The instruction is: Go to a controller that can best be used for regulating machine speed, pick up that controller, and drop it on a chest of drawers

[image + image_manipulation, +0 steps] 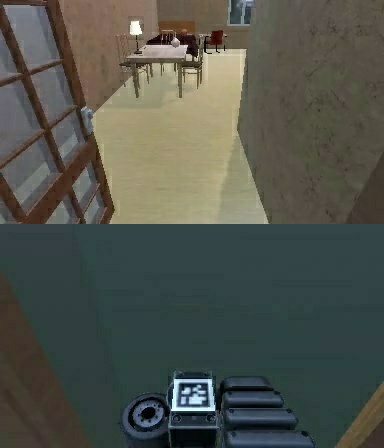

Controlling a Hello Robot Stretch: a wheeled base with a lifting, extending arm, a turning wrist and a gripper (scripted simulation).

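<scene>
In the arm side view the arm (255,414) is drawn in at the bottom edge, with one white marked square (195,392) at its end. Left of the square sits the gripper's (146,417) dark round body, close against a dark grey-green wall (230,294). I cannot make out its far end, so I cannot tell whether it holds anything. Far ahead in the forward view stands a dining table (160,55) with small pale things on it, too small to name.
A wooden door with glass panes (45,130) stands ajar at the forward view's left. A grey wall (315,110) fills that view's right. Pale wood floor (170,140) runs between them toward chairs (193,65), a lit lamp (135,30) and a red chair (216,40).
</scene>
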